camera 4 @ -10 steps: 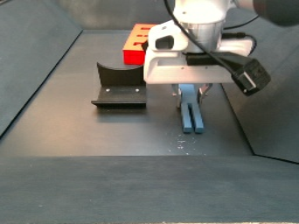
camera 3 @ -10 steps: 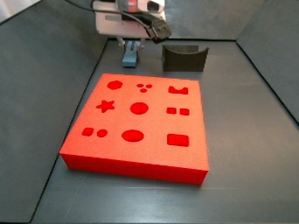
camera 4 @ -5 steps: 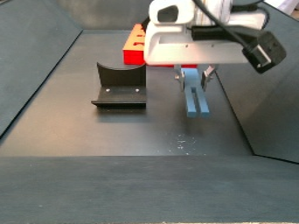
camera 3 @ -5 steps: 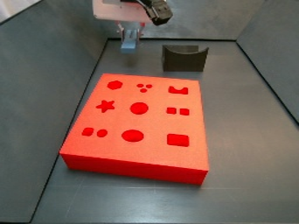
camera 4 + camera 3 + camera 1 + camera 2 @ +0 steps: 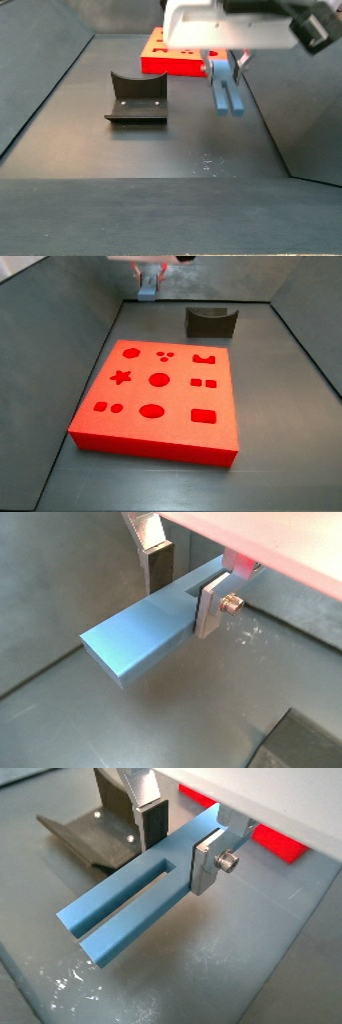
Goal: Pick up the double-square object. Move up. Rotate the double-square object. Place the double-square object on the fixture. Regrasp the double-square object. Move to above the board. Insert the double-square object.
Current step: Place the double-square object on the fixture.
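The double-square object [image 5: 131, 910] is a slim blue block with a long slot, and it hangs clear of the floor. My gripper [image 5: 181, 840] is shut on its middle, one silver finger [image 5: 207, 860] on each narrow side. In both side views the gripper [image 5: 225, 60] is high near the frame top, with the block [image 5: 226, 92] held level in it. It also shows in a side view as a small blue piece [image 5: 144, 294] behind the board. The dark notched fixture [image 5: 210, 322] stands on the floor beside the red board [image 5: 160, 391].
Dark grey walls close in the floor on both sides. The fixture [image 5: 135, 97] stands to the side of the gripper, with the board's red end [image 5: 174, 57] behind it. The fixture [image 5: 83, 836] and a strip of board [image 5: 274, 840] also show in a wrist view.
The gripper has risen with the double-square object, lifting it off the floor to well above it. The board and fixture have not moved.
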### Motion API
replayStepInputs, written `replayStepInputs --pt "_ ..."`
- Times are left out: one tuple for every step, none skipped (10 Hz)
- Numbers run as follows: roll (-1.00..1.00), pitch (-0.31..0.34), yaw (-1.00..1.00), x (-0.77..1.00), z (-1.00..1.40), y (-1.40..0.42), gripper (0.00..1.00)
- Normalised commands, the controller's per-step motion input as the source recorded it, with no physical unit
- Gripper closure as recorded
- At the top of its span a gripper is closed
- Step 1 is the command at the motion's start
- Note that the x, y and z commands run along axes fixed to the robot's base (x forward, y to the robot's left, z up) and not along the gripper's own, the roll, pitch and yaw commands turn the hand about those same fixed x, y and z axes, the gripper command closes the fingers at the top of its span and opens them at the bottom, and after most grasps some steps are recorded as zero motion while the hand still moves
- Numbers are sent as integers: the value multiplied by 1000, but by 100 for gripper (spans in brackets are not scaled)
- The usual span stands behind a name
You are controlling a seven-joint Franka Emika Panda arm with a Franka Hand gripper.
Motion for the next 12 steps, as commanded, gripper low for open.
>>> replayStepInputs --pt "85 41 -8 -28 1000 6 100" --pt "91 46 2 -31 1000 5 100" --pt "92 51 11 -29 926 2 100" --pt "104 60 19 -20 734 4 100" --pt "111 70 24 -13 586 2 100" --pt "118 82 30 -3 393 2 100" --pt "114 89 33 -1 242 0 100" --pt "79 -207 129 1000 -486 -472 100" --pt "76 -203 127 1000 -509 -470 100" --pt "46 -144 84 1000 -482 -379 100" --pt "27 -105 63 1000 -452 -349 100" --pt "3 -59 46 1000 -388 -315 100"
